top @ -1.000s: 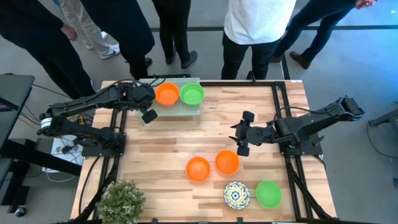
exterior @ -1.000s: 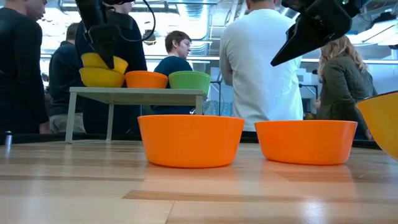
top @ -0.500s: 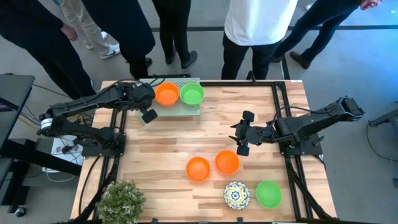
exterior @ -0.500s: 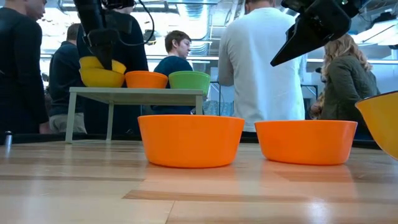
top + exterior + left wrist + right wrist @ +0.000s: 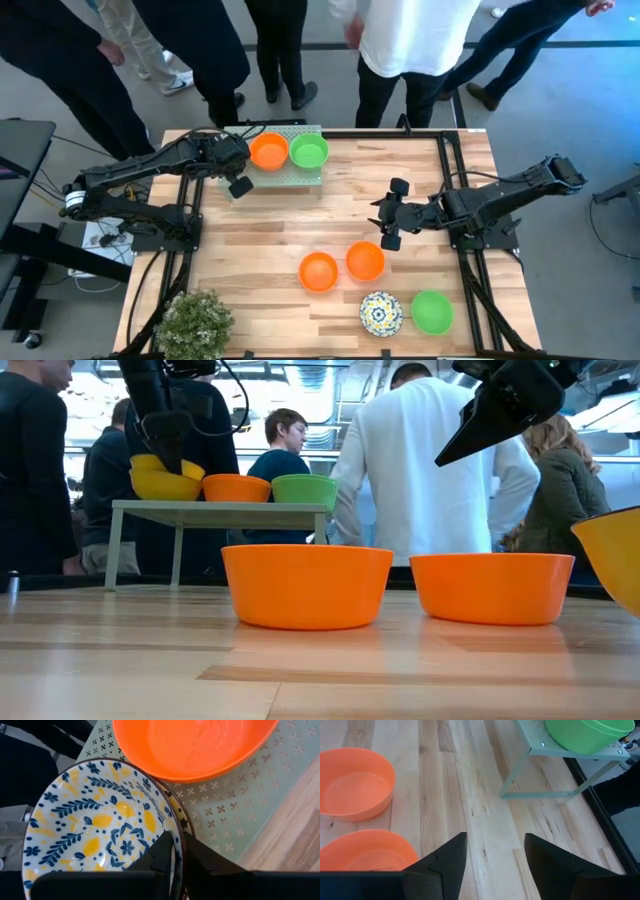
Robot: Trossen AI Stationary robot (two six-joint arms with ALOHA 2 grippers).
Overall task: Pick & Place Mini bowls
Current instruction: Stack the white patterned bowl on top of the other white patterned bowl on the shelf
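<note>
Mini bowls sit in two groups on the wooden counter (image 5: pixel 270 225). At the upper middle of the high view, an orange bowl (image 5: pixel 268 151) and a green bowl (image 5: pixel 309 151) rest side by side on a pale green perforated riser (image 5: pixel 300 176). In the lower middle lie two more orange bowls (image 5: pixel 318 271) (image 5: pixel 365 261), close together; below them are a white floral-patterned bowl (image 5: pixel 380 312) and another green bowl (image 5: pixel 432 311).

The left gripper (image 5: pixel 238 180) hangs at the riser's left end. Only the left wrist view shows what it holds: its jaws are pinched on the rim of a floral bowl (image 5: pixel 95 827) nested in another bowl, beside the orange one. In the low view that stack looks yellow (image 5: pixel 165 478).

The right gripper (image 5: pixel 392 215) hovers over bare wood at centre right, jaws partly open and empty.

A potted plant (image 5: pixel 195 322) stands at the lower left corner. People crowd the counter's far edge.
</note>
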